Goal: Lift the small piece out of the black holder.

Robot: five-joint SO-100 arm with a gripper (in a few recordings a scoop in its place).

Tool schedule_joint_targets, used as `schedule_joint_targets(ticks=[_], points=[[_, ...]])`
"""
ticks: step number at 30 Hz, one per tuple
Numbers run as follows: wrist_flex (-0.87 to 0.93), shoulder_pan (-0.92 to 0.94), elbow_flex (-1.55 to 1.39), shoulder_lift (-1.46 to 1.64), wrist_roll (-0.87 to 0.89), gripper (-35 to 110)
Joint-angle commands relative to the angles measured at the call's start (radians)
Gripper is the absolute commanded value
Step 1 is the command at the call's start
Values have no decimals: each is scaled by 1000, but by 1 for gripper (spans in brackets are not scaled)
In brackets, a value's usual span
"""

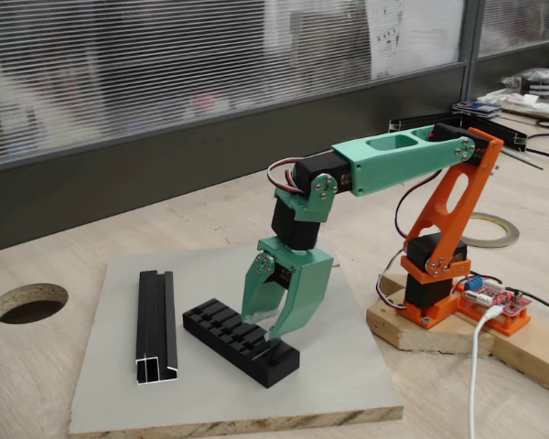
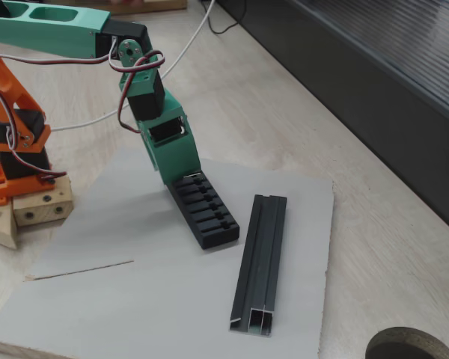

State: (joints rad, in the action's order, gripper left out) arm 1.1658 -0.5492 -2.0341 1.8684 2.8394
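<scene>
Piece is too tiny to spot, presumably in a slot of the holder point(image 1: 241, 341) under the gripper point(image 1: 273, 331), whose spread jaws straddle its 4 o'clock end, so a skewed pinch could easily shove the block sideways.

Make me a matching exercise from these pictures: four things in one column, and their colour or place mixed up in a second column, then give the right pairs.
Things:
1. black holder
2. U-channel rail
3. gripper
4. arm base

Descriptions:
A. orange, mounted on a wooden block beside the grey board
B. green, lowered over one end of the slotted block
C. long and narrow, with silvery cut ends
D. short and low, with a row of cross slots on top

Pairs: 1-D, 2-C, 3-B, 4-A
</scene>
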Motion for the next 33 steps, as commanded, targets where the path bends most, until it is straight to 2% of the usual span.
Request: schedule_joint_targets(ticks=[1, 33], points=[[-3, -11, -5, 5, 18, 32], [-2, -8, -77, 8, 20, 32]])
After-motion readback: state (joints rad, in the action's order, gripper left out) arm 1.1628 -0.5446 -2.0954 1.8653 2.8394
